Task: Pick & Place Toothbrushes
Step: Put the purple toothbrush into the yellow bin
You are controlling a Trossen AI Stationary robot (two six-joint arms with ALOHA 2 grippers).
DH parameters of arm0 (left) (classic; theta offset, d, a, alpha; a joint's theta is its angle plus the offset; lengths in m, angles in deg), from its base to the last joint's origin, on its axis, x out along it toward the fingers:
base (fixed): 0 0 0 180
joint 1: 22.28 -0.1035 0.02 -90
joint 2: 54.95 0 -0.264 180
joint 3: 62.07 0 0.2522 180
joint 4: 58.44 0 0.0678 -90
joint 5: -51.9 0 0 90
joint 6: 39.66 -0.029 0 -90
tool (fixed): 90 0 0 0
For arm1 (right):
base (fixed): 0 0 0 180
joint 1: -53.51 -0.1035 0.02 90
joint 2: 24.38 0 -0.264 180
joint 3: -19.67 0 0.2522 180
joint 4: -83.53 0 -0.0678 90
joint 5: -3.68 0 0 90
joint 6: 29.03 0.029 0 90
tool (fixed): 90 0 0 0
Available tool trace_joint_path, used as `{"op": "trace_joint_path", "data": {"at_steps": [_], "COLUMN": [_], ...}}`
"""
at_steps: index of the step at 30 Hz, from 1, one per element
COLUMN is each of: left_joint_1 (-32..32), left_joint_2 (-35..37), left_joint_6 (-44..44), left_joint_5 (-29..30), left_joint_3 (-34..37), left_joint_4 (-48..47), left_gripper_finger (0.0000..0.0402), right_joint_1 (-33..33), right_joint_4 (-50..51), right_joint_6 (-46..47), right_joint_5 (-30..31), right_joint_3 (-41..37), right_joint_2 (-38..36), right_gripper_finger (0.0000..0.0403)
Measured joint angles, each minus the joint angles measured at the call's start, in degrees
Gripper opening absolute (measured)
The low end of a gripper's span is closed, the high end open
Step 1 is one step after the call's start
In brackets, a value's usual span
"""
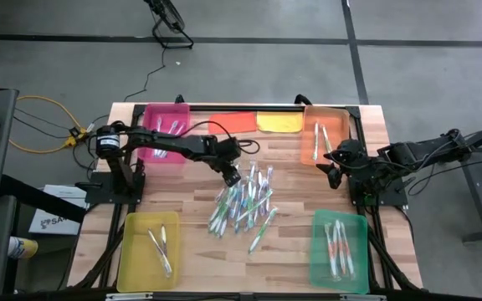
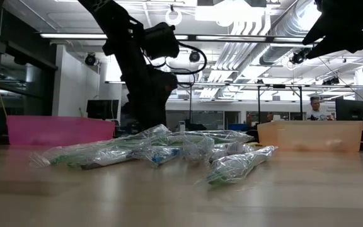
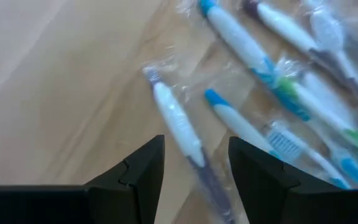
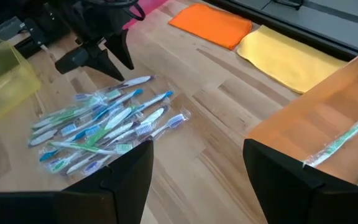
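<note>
Over table centre, left gripper (image 1: 232, 176) hovered at pile of wrapped white plastic toothbrushes (image 1: 245, 203), fingers apart astride purple-handled one (image 3: 182, 134), not gripping. Right gripper (image 1: 331, 173) waited part open beside orange plastic tray (image 1: 310, 142).

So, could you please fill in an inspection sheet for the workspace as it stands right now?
Surface: wooden table, four trays at its corners.
Job's things: pile of wrapped toothbrushes mid-table; a few already in the pink tray, orange tray, yellow tray and green tray.
Clutter: orange cloth and yellow cloth at the far edge.
Grippers: left gripper low over the pile's edge, fingers open astride one toothbrush; right gripper open, beside the orange tray.
Cables: yellow cable on the floor, left of the table.
Surroundings: a person at a far desk.
</note>
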Motion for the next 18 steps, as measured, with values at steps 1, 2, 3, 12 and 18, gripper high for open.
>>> {"op": "trace_joint_path", "data": {"at_steps": [1, 2, 3, 12, 18], "left_joint_1": [0.17, 0.5, 0.82, 2.38, 2.38], "left_joint_2": [-0.38, -0.78, -1.17, -4.34, -4.49], "left_joint_6": [0.22, 0.78, 1.46, 2.99, 2.99], "left_joint_5": [0.13, 0.58, 0.93, 6.6, 9.95], "left_joint_3": [-0.02, -0.02, -0.01, -0.04, -0.07], "left_joint_4": [0.2, 0.21, -0.18, 0.25, -1.24], "left_gripper_finger": [0.0174, 0.0174, 0.0174, 0.0174, 0.0131], "right_joint_1": [0.0, 0.0, 0.0, 0.0, 0.01], "right_joint_4": [0.01, 0.04, 0.06, 0.25, 0.42], "right_joint_6": [-0.33, -0.52, -0.76, -1.89, -2.47], "right_joint_5": [0.02, -0.01, -0.01, -0.75, -2.81], "right_joint_3": [0.0, 0.0, 0.0, 0.0, 0.0], "right_joint_2": [0.0, 0.0, 0.0, 0.0, -0.01], "right_gripper_finger": [0.0243, 0.0243, 0.0243, 0.0243, 0.0243]}}
